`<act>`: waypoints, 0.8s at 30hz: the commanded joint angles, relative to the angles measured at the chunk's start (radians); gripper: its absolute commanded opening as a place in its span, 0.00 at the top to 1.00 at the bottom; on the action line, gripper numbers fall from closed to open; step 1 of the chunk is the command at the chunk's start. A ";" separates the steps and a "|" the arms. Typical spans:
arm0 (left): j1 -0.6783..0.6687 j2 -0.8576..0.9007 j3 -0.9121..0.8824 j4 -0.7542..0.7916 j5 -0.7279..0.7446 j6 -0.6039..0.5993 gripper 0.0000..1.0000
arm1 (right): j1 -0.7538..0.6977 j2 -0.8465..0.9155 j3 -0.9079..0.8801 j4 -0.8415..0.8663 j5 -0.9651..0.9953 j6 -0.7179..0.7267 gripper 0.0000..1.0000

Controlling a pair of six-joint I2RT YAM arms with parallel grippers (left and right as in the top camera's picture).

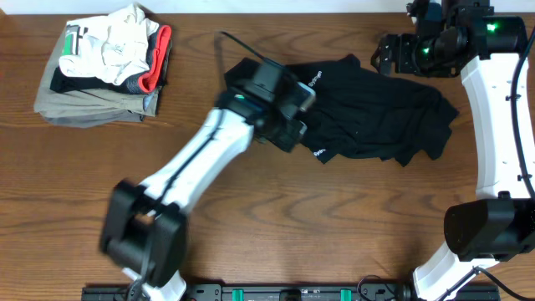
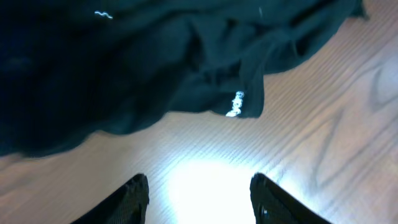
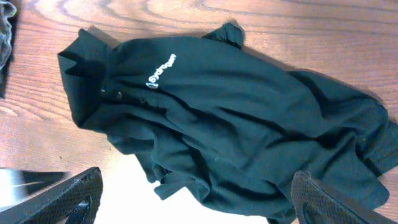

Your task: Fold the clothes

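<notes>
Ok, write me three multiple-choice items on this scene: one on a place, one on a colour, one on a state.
1. In the overhead view, the folded stack lies:
A. at the top left of the table
B. at the bottom right
C. dead centre

2. The logo on the black top is:
A. red
B. yellow
C. white

3. The left jaws are:
A. shut on the top
B. open and empty
C. shut on the stack

Answers:
1 A: the overhead view shows the stack in the picture's top left corner.
2 C: the right wrist view shows white lettering.
3 B: the left wrist view shows them apart over bare wood, short of the top.
</notes>
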 commanded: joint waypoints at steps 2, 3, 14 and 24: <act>-0.043 0.082 -0.010 0.049 0.014 -0.032 0.46 | -0.005 -0.002 0.010 -0.002 0.019 0.008 0.05; -0.051 0.095 -0.010 0.064 0.013 -0.032 0.46 | -0.005 -0.002 0.010 -0.002 0.023 0.007 0.05; -0.087 0.259 -0.010 0.354 0.006 -0.417 0.47 | -0.006 -0.002 0.008 -0.005 0.026 0.007 0.07; -0.133 0.267 -0.010 0.341 -0.016 -0.423 0.52 | -0.005 0.004 0.000 -0.005 0.063 0.008 0.07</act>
